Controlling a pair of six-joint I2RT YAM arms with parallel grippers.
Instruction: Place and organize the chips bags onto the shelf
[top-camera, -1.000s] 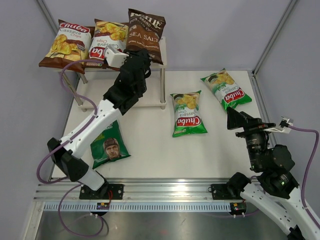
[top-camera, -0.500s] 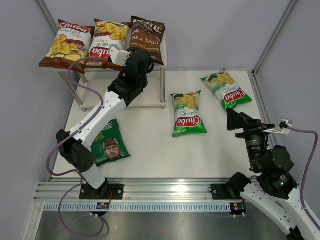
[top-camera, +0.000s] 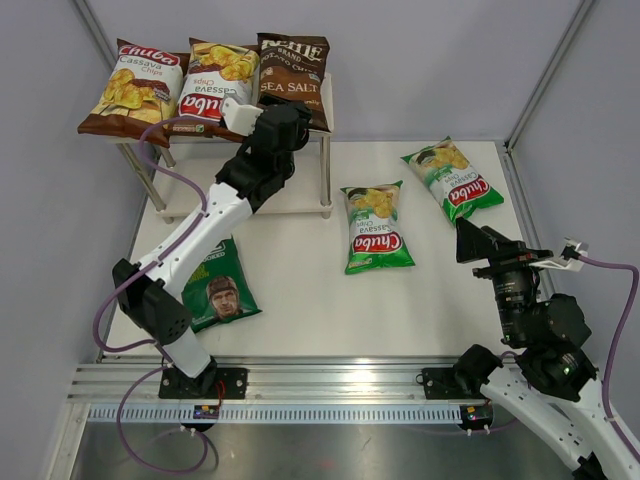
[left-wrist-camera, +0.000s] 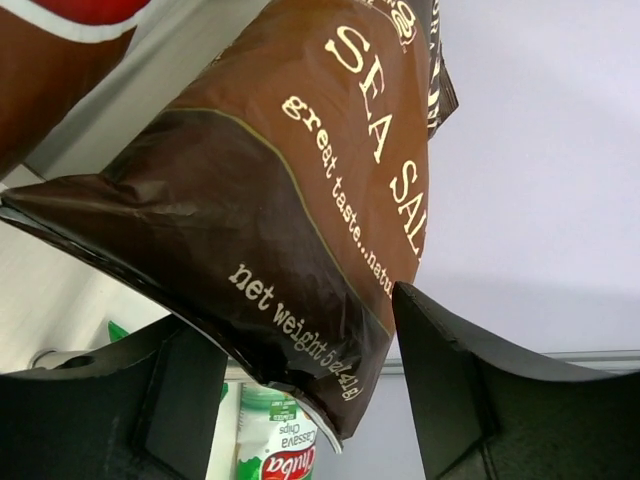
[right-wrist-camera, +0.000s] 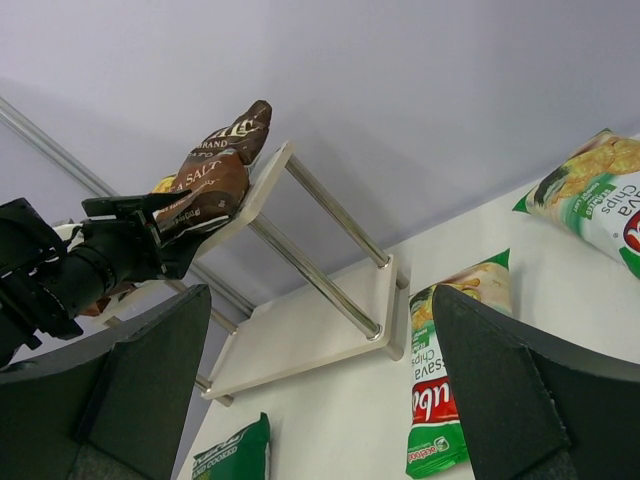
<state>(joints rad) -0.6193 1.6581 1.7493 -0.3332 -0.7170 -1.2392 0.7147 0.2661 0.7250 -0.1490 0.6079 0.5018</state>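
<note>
The dark brown Kettle Sea Salt bag (top-camera: 292, 75) lies on the right end of the shelf's top board (top-camera: 327, 100), beside two brown Chuba bags (top-camera: 135, 88) (top-camera: 215, 80). My left gripper (top-camera: 278, 110) stands open at that board's front edge. In the left wrist view the Kettle bag's lower corner (left-wrist-camera: 290, 180) sits between the fingers of the left gripper (left-wrist-camera: 300, 320), with a gap on each side. Two green Chuba bags (top-camera: 375, 228) (top-camera: 455, 178) and a dark green bag with a face (top-camera: 218, 290) lie on the table. My right gripper (top-camera: 466, 240) hovers open and empty at the right.
The shelf's lower board (right-wrist-camera: 300, 340) carries nothing and has thin metal legs (top-camera: 326, 175) at its corners. Grey walls close in the table at the back and sides. The left arm stretches diagonally across the table's left half, above the face bag.
The left jaws have opened and let go of the Kettle bag, which now rests on the top board. The right arm has hardly moved.
</note>
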